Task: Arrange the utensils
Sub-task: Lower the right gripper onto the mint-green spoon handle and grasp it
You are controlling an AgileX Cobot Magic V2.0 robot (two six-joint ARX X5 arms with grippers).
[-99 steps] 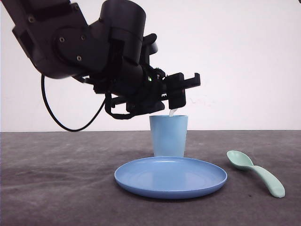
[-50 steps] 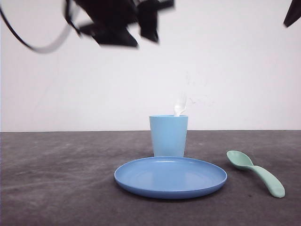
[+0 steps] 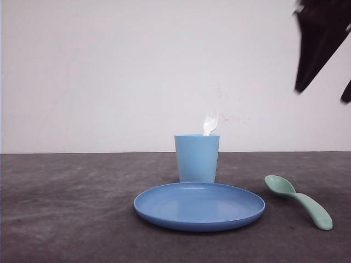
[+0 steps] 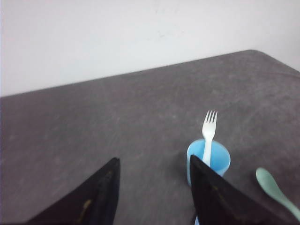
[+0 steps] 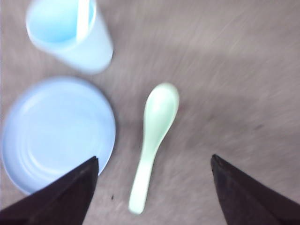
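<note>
Inside the cup (image 3: 197,159) the fork (image 3: 209,123) stands, tines up; right of it lies the spoon (image 5: 152,143). Right claw (image 5: 152,197) wide open, empty, above it; next: descend, grasp the handle. Left claw (image 4: 154,192) open, empty.

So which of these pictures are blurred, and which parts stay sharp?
Front view: the round blue plate and mint-green plastic spoon are sharp; the dark arm at the upper right is motion-smeared. Right wrist view: everything is soft, streaked by motion. Left wrist view: mildly soft, though the white plastic fork in the light blue cup stays readable.
</note>
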